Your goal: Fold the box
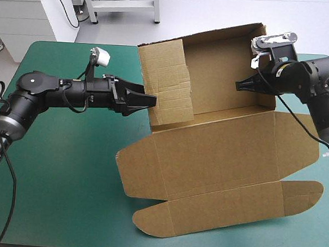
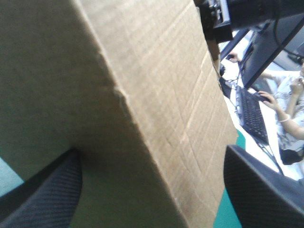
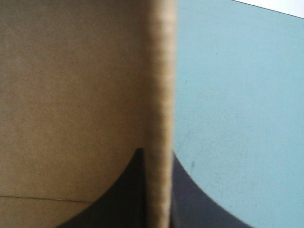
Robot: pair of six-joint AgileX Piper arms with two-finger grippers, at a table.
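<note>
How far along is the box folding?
Done: the box has its back and left walls raised. In hand: the right end effector is shut on a board edge; the open left end effector straddles the left wall. Left: tucking walls; the front flaps lie flat.

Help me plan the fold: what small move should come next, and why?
Probably shut the left gripper on the box at its raised left wall: its fingers stand apart astride that board, while the right gripper clamps board at the other side.
</note>
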